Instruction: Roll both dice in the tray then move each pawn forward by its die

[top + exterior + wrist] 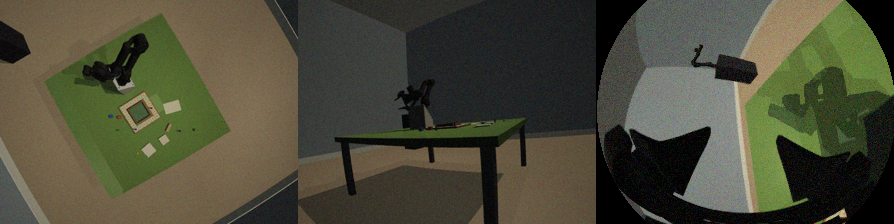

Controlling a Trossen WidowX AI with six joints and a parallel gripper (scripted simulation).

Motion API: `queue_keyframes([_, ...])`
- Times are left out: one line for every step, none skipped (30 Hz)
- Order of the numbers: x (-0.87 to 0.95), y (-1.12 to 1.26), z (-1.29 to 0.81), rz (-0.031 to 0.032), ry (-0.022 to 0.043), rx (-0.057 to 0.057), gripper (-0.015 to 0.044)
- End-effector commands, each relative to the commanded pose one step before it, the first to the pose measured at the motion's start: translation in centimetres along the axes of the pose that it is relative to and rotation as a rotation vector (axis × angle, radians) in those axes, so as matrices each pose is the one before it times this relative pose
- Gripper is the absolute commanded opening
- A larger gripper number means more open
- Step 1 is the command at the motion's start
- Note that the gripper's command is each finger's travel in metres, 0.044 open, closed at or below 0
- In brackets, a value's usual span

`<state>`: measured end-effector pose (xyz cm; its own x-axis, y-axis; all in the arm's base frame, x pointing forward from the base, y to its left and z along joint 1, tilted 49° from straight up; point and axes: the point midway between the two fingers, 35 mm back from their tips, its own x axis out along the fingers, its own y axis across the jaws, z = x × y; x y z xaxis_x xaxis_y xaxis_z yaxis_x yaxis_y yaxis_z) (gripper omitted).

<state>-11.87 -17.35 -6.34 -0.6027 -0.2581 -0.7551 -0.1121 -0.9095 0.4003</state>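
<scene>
At nine o'clock of the tray (pixel 139 112), both the blue die (pixel 111 116) and red die (pixel 118 117) lie unrolled on the surface (pixel 180 77), so everything remains, with the end effector (pixel 87 70) wide open and empty.

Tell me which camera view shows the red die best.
The top view: the red die lies in plain sight on the green table, beside the blue die, left of the game board. The exterior view shows only a dim red speck at table level. The wrist view misses it.
</scene>
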Motion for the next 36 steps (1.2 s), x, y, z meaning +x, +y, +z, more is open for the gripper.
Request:
queue_keyframes([0.029,0.085,-0.284,-0.00088,0.01036,-0.0219,0.0374])
queue_keyframes([0.08,0.253,-0.851,-0.00218,0.03095,-0.0656,0.0347])
queue_keyframes([0.126,0.45,-1.405,-0.00211,0.05109,-0.1093,0.0321])
queue_keyframes([0.159,0.622,-1.665,-0.00017,0.06105,-0.1325,0.0295])
queue_keyframes([0.177,0.723,-1.611,0.00225,0.06007,-0.1324,0.0275])
queue_keyframes([0.197,0.819,-1.55,0.00447,0.05907,-0.1321,0.0275])
queue_keyframes([0.219,0.908,-1.484,0.00653,0.05811,-0.1317,0.0275])
queue_keyframes([0.243,0.992,-1.412,0.00846,0.05718,-0.1311,0.0275])
queue_keyframes([0.268,1.069,-1.336,0.01028,0.05631,-0.1304,0.0275])
queue_keyframes([0.296,1.14,-1.256,0.01202,0.0555,-0.1296,0.0275])
queue_keyframes([0.168,0.91,-1.027,0.01007,0.04026,-0.0529,0.0275])
queue_keyframes([0.046,0.213,-0.232,0.00213,0.0093,-0.0121,0.0275])
queue_keyframes([0.25,0.886,-0.884,0.00861,0.04059,-0.086,0.0275])
queue_keyframes([0.267,0.91,-0.845,0.00908,0.04037,-0.0853,0.0275])
queue_keyframes([0.286,0.931,-0.805,0.00957,0.04018,-0.0846,0.0275])
queue_keyframes([0.284,0.884,-0.708,0.00933,0.03716,-0.0778,0.0275])
queue_keyframes([0.249,0.73,-0.53,0.00803,0.03017,-0.0661,0.0275])
queue_keyframes([0.28,0.769,-0.501,0.00916,0.03159,-0.0755,0.0275])
queue_keyframes([0.327,0.877,-0.525,0.01123,0.03524,-0.0841,0.0275])
queue_keyframes([0.343,0.894,-0.481,0.01228,0.03505,-0.0835,0.0275])
queue_keyframes([0.415,1.081,-0.585,0.01643,0.04203,-0.1001,0.0275])
queue_keyframes([0.583,1.456,-0.705,0.02432,0.05531,-0.1315,0.0275])
queue_keyframes([0.638,1.501,-0.596,0.02765,0.05527,-0.1314,0.0275])
queue_keyframes([0.684,1.507,-0.471,0.03061,0.05394,-0.1287,0.0275])
queue_keyframes([0.702,1.443,-0.331,0.03223,0.05035,-0.1209,0.0275])
queue_keyframes([0.462,0.883,-0.124,0.02125,0.03022,-0.0732,0.0275])
queue_keyframes([0.478,0.872,-0.082,0.02229,0.0295,-0.0721,0.0275])
queue_keyframes([0.493,0.858,-0.041,0.02328,0.02867,-0.0709,0.0275])
queue_keyframes([0.508,0.841,-0.002,0.02424,0.02778,-0.0696,0.0275])
queue_keyframes([0.523,0.823,0.036,0.02517,0.02682,-0.0683,0.0275])
queue_keyframes([0.539,0.798,0.086,0.02606,0.0258,-0.0671,0.0275])
queue_keyframes([0.553,0.774,0.12,0.0269,0.02471,-0.0658,0.0275])
queue_keyframes([0.568,0.749,0.153,0.02772,0.02359,-0.0645,0.0275])
queue_keyframes([0.582,0.722,0.183,0.02847,0.02239,-0.0633,0.0275])
queue_keyframes([0.597,0.693,0.212,0.02917,0.02115,-0.062,0.0275])
queue_keyframes([0.611,0.663,0.238,0.02982,0.01987,-0.0608,0.0275])
